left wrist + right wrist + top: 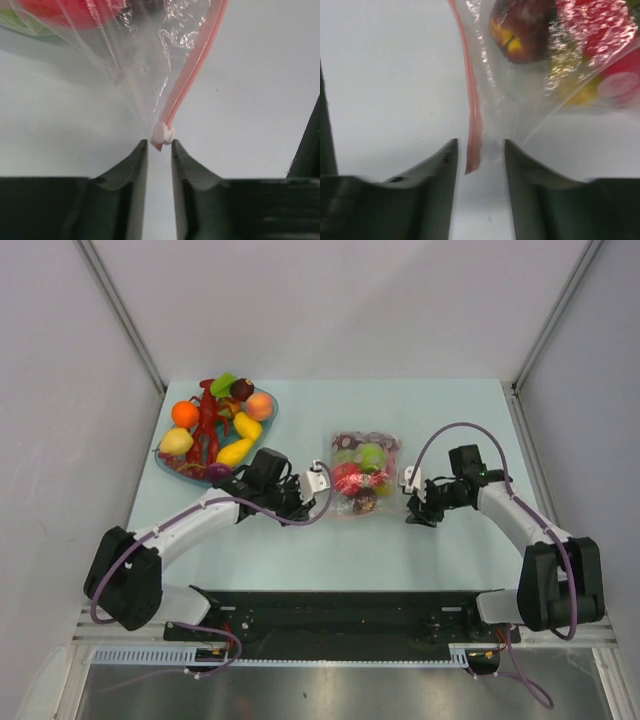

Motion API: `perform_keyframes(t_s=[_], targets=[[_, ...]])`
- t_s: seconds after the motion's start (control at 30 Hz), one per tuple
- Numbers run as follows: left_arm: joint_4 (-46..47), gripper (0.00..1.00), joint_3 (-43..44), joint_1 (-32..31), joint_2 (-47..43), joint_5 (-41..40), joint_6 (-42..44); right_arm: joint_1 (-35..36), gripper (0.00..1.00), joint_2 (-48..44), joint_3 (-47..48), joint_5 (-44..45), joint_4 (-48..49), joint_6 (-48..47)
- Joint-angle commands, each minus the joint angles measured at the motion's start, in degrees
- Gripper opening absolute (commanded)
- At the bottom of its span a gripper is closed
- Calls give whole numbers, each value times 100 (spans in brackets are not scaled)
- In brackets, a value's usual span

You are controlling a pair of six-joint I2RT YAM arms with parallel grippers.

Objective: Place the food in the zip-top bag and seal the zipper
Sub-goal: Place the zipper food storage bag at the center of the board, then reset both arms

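The clear zip-top bag (385, 445) lies flat mid-table with red, green and dark food (358, 480) inside. Its pink zipper runs along the near edge. My left gripper (322, 506) is at the bag's near left corner. In the left wrist view its narrow-set fingertips (160, 142) are opening around the white slider (163, 134) at the end of the zipper (192, 70), and the plastic narrows to that point. My right gripper (408, 512) is at the near right corner. It is open (481, 142), with the zipper end (474, 150) and bag corner loose between its fingers.
A blue-rimmed dish (165, 462) at the far left holds several toy fruits, among them an orange (185, 414), a yellow lemon (176, 442) and red pieces. White walls close in the table at the back and sides.
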Motion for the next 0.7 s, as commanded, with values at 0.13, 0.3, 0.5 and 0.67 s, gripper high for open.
perform_keyframes(t_s=[0.13, 0.3, 0.5, 0.67], targets=[[-740, 91, 821, 69, -1471, 274, -689, -622, 80, -1981, 198, 78, -625, 538], [-960, 100, 1830, 789, -1614, 292, -1629, -745, 96, -2697, 531, 200, 286, 2382], [-1926, 100, 3921, 1685, -472, 440, -2492, -885, 100, -1794, 1593, 1342, 1449, 4897], [-2067, 100, 4189, 2510, -199, 440, -2713, -1843, 100, -923, 2360, 738, 1335, 6557]])
